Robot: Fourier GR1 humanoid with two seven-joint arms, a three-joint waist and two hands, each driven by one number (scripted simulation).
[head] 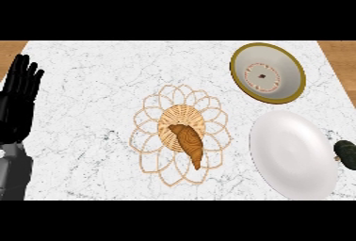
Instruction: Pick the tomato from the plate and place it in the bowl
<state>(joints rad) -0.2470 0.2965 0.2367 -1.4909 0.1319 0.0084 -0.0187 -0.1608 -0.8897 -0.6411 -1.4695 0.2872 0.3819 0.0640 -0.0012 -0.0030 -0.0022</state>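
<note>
my left hand [20, 96] rests open at the left edge, fingers straight and pointing up. a dark green vegetable barely shows at the right edge, just beside the white plate [292, 153]; my right hand is not in view. i see no tomato. the bowl [268, 71] sits behind the plate. a croissant [189, 142] lies in a wicker basket [181, 134].
</note>
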